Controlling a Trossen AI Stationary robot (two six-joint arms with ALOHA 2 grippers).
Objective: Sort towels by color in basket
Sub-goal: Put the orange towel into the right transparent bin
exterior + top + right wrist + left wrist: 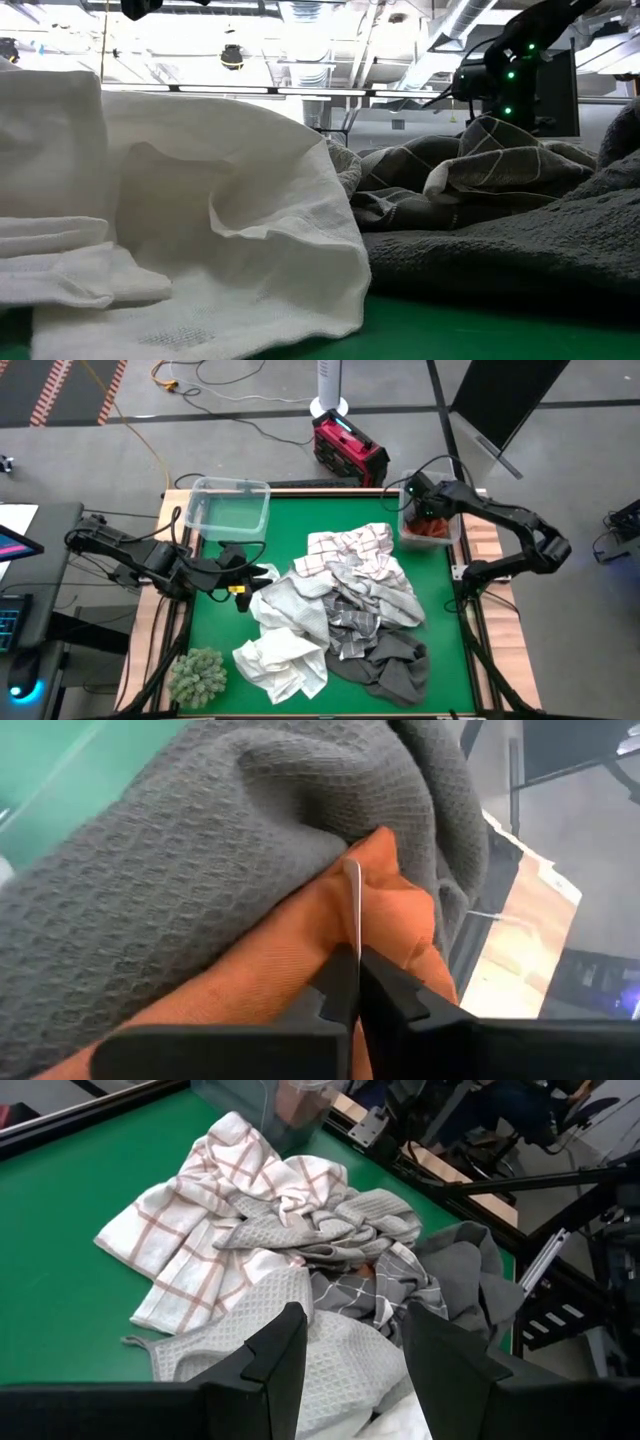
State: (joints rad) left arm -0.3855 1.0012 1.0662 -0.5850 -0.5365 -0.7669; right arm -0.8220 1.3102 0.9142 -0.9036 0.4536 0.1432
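Observation:
A pile of towels (340,610) lies on the green table: checked white (350,550), light grey waffle (295,605), white (280,660) and dark grey (390,665). My left gripper (252,574) is open at the pile's left edge, and its fingers stand over the light grey waffle towel (330,1370). My right gripper (425,512) is down in the clear bin (455,540) at the table's far right corner. It is shut among a rust-orange towel (290,960) and a grey waffle towel (220,870). My right gripper (355,982) is shut on the rust-orange towel, with a thin white strip (352,895) standing up between its fingertips. Whether that strip is a label or an edge cannot be told. The fingers reach down into the bin from above, and the orange cloth bunches around them against the grey towel.
An empty clear bin (230,508) stands at the table's far left. A fuzzy grey-green clump (197,675) sits at the near left corner. Bare green table (210,620) lies left of the pile. In the low view the white towel (200,230) fills the foreground.

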